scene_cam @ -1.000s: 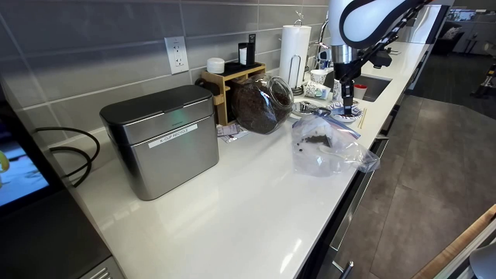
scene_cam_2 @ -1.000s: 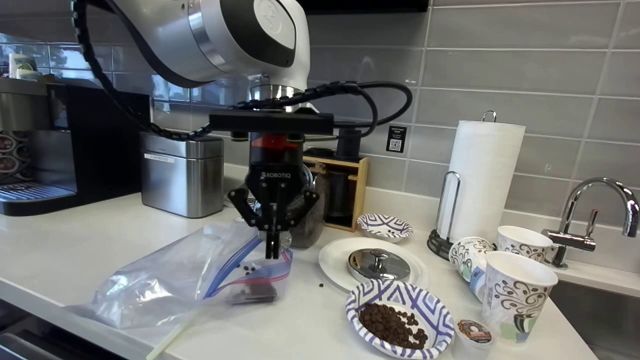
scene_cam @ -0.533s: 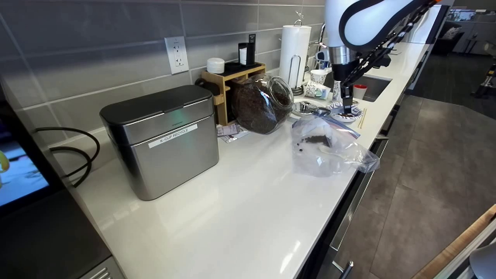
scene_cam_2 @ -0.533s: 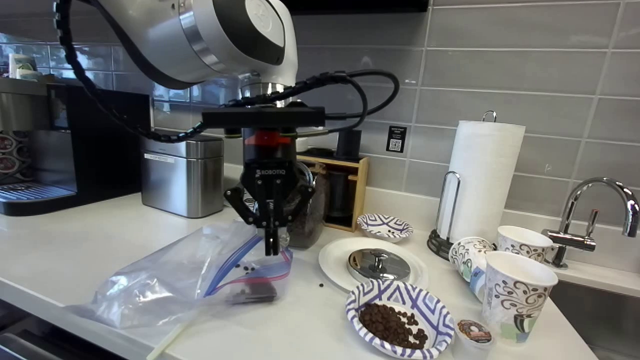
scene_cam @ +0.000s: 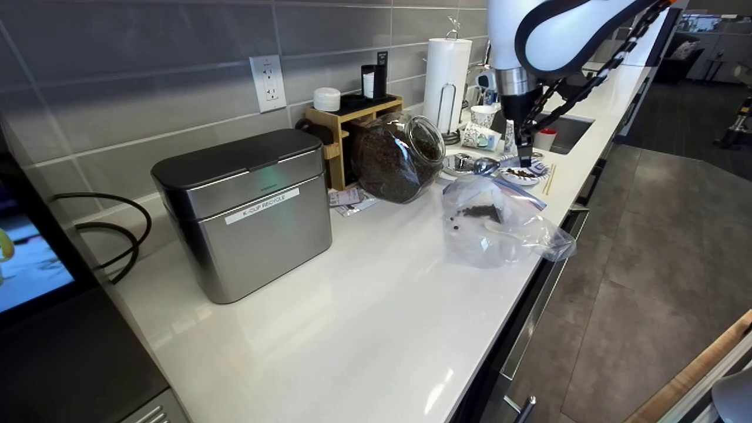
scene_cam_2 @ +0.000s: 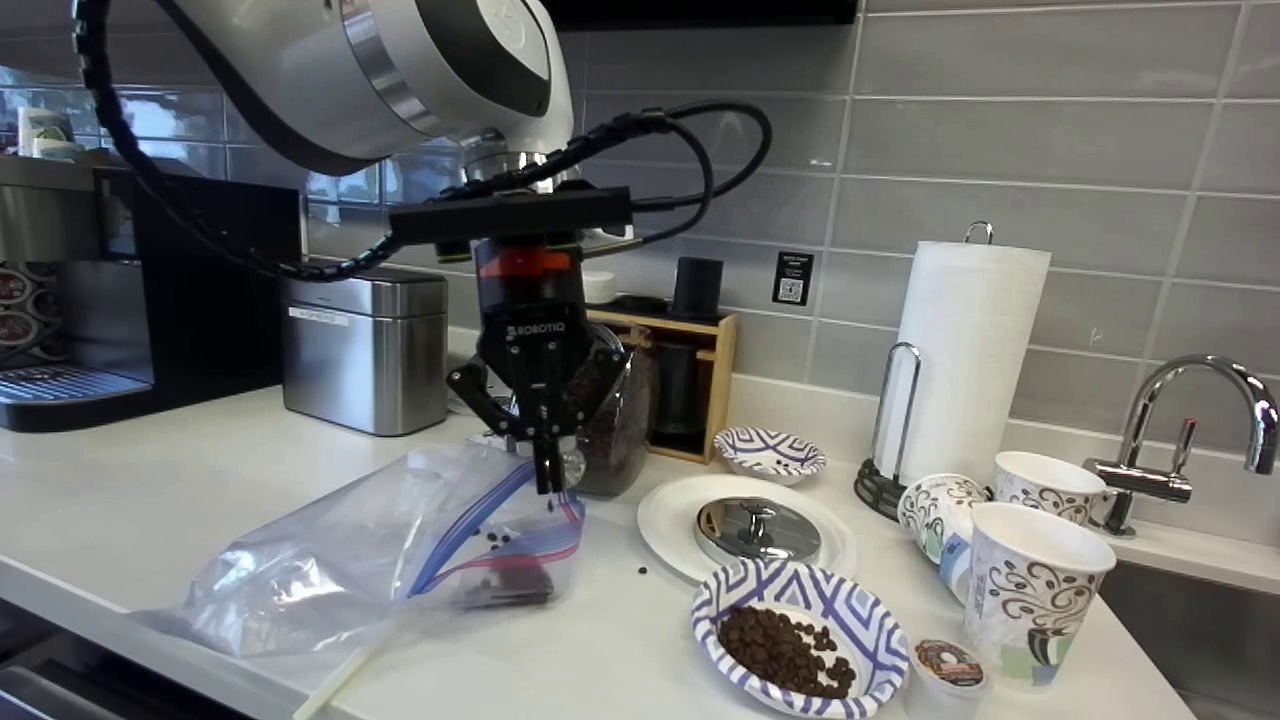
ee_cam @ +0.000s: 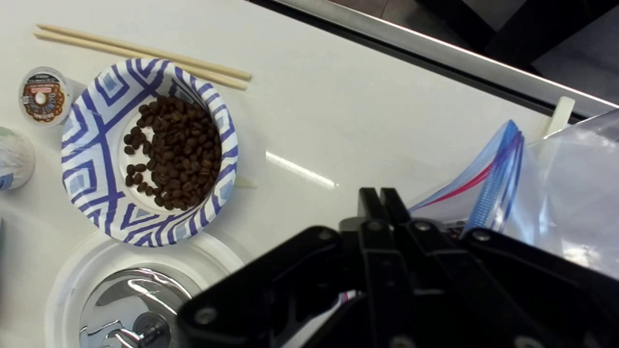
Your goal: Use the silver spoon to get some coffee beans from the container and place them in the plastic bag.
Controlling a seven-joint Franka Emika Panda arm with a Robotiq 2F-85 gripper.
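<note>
Spoon Pinched, Bag Mouth Just Beside

My claw (ee_cam: 380,194) is pressed together, pinching, as I judge it, the silver spoon (scene_cam: 486,166); the grip itself is mostly hidden. The spoon's scoop end points from me towards the tiled wall (scene_cam_2: 1050,130). Whether beans ride in it I cannot tell.

Just beside my fingertips (ee_cam: 394,200), and lower, lies the mouth of the plastic bag (scene_cam_2: 340,540), its zip edge (ee_cam: 491,198) to the right in the wrist view. My coming move, I think, turns on this: the spoon seems to run along that edge rather than into it, so tipping calls for a roll towards the bag, or the load may scatter on the tabletop (ee_cam: 309,101). A dark heap (scene_cam_2: 515,582) inside the bag, probably beans, suggests the job is partly done.

Farther off, leftward in the wrist view, the patterned bowl (ee_cam: 87,159) holds loose coffee beans (ee_cam: 184,154). Over by the wall sits a glass jar (scene_cam: 390,161) of dark contents, its mouth aslant.
</note>
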